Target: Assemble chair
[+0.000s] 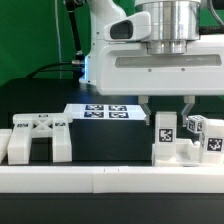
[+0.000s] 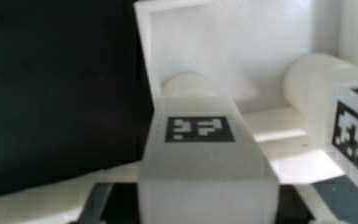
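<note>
Several white plastic pieces of the chair stand on the black bench (image 1: 100,145), and we place them all from the marker board (image 1: 105,111), which lies flat toward the back. To the exterior view's right of the marker board and nearer the camera, the gripper (image 1: 167,116) hangs straight down over an upright post (image 1: 165,135) that carries a black-and-white tag on its face. We see the dark fingers (image 1: 146,108) on either side of the post's top. In the wrist view the post fills the space between them, so we read them as drawn in and pinching it. We cannot tell whether its foot touches the bench. Farther to the exterior view's right from the marker board stands a cluster of tagged blocks (image 1: 205,135), just beside the post; we cannot tell whether they touch it. To the exterior view's left of the marker board and nearer the camera sits an arch-shaped piece (image 1: 35,140), both feet on the bench, well apart from the post. A long white rail (image 1: 100,182) runs across the front, on the camera side of the marker board.
</note>
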Robot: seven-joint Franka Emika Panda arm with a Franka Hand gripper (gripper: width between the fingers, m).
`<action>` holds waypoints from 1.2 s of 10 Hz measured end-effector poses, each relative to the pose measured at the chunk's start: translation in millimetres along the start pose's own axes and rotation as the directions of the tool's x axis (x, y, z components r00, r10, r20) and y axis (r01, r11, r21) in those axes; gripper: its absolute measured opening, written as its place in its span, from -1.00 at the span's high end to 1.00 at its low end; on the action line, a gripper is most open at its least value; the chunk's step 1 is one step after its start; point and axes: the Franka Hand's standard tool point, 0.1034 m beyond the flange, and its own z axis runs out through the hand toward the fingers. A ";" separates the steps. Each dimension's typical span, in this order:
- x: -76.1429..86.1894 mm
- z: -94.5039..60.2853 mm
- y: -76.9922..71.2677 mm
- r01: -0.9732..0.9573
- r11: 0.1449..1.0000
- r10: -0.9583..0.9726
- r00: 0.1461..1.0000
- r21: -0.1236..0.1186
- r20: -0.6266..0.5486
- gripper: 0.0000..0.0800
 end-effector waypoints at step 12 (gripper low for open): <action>-1.9 2.2 -5.1 -0.815 0.580 0.815 0.580 -0.004 0.011 0.27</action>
